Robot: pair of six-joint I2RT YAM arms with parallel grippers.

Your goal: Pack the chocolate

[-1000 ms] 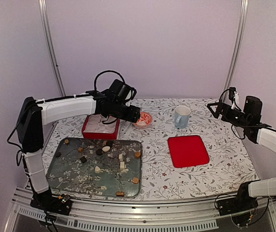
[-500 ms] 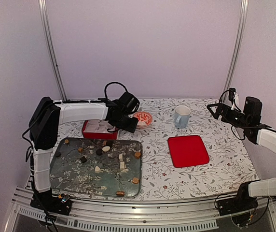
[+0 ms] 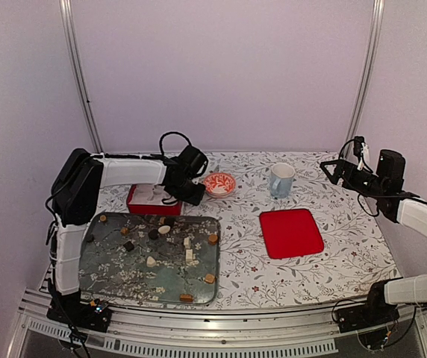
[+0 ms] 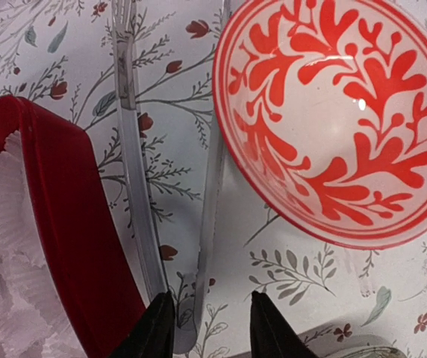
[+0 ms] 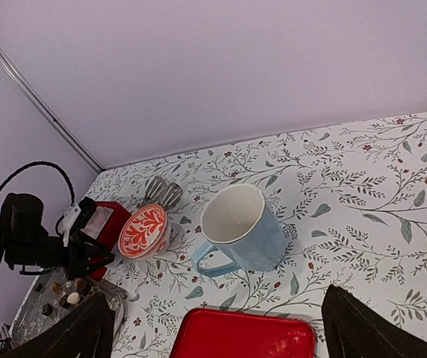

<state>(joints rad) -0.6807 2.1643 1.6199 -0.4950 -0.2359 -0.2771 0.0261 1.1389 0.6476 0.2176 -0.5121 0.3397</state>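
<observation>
The upper frame is filled by plain lilac walls (image 3: 221, 74), crossed by two metal poles (image 3: 81, 82). Below, a table (image 3: 348, 250) is covered with floral cloth (image 3: 243, 220) and edged by a rail (image 3: 221, 332).

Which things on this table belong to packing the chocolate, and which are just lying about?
For the job: small brown, dark and cream chocolate pieces; red box of white paper cups; metal tongs; probably the flat red lid.
Lying about: red-and-white patterned bowl; pale blue mug.

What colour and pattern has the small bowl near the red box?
The small bowl is white with red leafy branches; the left wrist view shows it best.
</observation>
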